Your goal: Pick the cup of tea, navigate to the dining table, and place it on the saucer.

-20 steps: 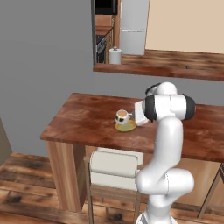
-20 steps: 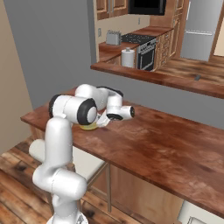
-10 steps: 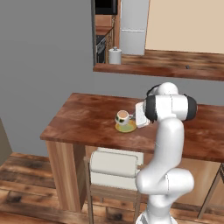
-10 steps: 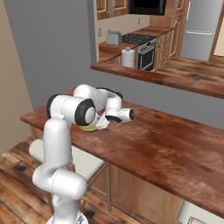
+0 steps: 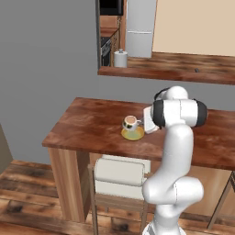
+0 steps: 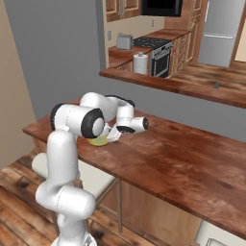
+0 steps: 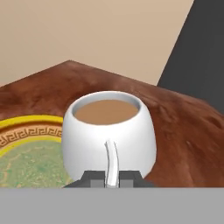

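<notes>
The cup of tea (image 7: 109, 131), white with brown liquid, is over the back part of the yellow saucer (image 7: 30, 148) with its greenish centre. My gripper (image 7: 111, 177) is shut on the cup's thin handle, a dark fingertip on each side. From the left base view the cup of tea (image 5: 131, 122) is just above the saucer (image 5: 132, 133) on the dining table (image 5: 87, 121), with my gripper (image 5: 141, 123) at its right. I cannot tell whether the cup touches the saucer. In the right base view the saucer (image 6: 98, 141) peeks out beside my arm on the dining table (image 6: 182, 158).
A chair (image 5: 120, 176) with a pale seat is tucked under the table's near edge. Behind the table runs a raised wooden counter (image 5: 183, 73) carrying a white canister (image 5: 120, 58). A grey wall (image 5: 46, 69) stands to the left, and the kitchen lies beyond.
The arm's elbow and wrist have shifted slightly to the right. The cup stays over the saucer in the shut gripper.
</notes>
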Robot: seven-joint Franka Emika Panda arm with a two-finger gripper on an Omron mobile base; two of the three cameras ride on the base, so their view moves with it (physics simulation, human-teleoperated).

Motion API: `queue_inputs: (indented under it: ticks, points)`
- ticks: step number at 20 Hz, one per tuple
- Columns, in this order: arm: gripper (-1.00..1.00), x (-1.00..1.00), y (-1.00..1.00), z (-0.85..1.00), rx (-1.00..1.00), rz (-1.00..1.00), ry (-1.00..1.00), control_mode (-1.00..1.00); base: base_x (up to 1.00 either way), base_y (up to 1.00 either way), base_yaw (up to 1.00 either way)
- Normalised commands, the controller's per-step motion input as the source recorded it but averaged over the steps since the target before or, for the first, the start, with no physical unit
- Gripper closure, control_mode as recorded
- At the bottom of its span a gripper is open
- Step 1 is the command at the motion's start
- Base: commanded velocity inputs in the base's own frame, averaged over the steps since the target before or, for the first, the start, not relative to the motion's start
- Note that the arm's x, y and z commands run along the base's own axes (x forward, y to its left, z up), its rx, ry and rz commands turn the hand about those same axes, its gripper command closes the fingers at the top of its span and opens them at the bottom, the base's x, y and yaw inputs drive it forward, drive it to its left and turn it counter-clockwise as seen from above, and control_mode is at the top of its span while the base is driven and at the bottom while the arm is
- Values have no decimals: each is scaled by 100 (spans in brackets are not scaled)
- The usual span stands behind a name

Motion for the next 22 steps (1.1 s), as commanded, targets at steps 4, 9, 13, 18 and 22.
queue_inputs:
  ticks: [4, 9, 13, 18, 22]
  points:
    - [100, -27, -26, 0, -1, 0, 0, -100, 0, 0, 0]
    - [100, -44, -1, 0, 0, 0, 0, -100, 0, 0, 0]
    - [100, -29, 6, 0, 0, 0, 0, -100, 0, 0, 0]
    - [100, -9, 15, 0, 0, 0, 0, -100, 0, 0, 0]
    - [100, 0, 3, 0, 0, 0, 0, -100, 0, 0, 0]
